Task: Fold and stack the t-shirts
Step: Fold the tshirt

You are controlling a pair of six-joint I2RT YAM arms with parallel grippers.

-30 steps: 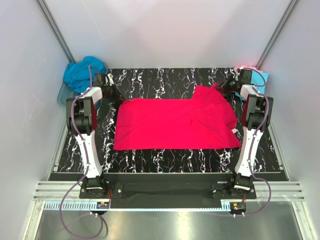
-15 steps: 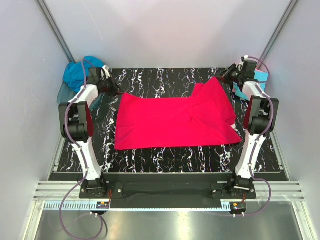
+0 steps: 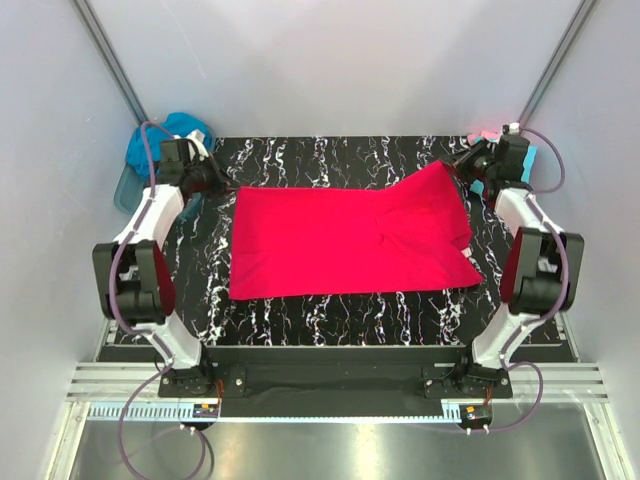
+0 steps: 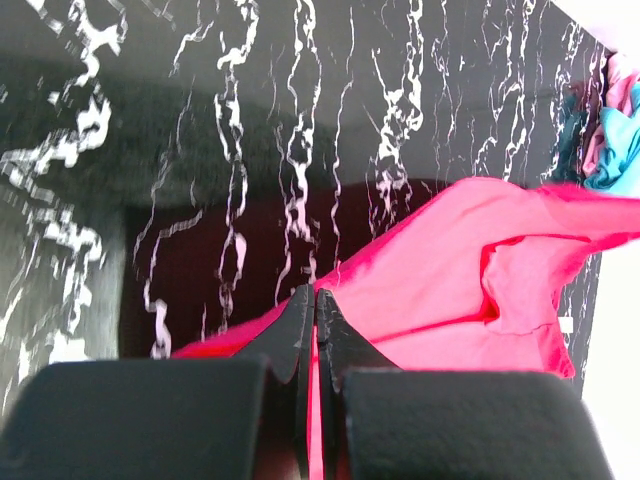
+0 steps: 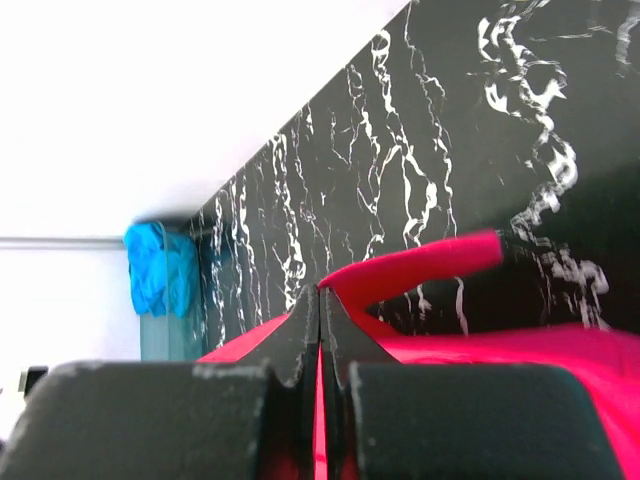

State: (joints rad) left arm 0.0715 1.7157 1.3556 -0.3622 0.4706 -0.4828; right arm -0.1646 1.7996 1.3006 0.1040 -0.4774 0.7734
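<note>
The bright pink-red t-shirt (image 3: 350, 240) lies spread across the black marbled table (image 3: 330, 310). My left gripper (image 3: 226, 186) is shut on its far left corner; in the left wrist view (image 4: 316, 300) cloth (image 4: 480, 290) shows between the fingers. My right gripper (image 3: 458, 167) is shut on its far right corner, held slightly raised; the right wrist view (image 5: 319, 300) shows the cloth (image 5: 420, 262) curling up from the fingertips. A teal-blue t-shirt (image 3: 155, 140) sits in a clear tub at far left. A light cyan t-shirt (image 3: 522, 158) and a pale pink one (image 3: 487, 135) lie at far right.
The clear bluish plastic tub (image 3: 127, 188) stands off the table's far left corner, also seen in the right wrist view (image 5: 165, 320). White enclosure walls ring the table. A metal rail (image 3: 330, 385) runs along the near edge by the arm bases.
Both arms have risen, lifting the pink-red shirt's far edge. The far right corner has moved further right and back.
</note>
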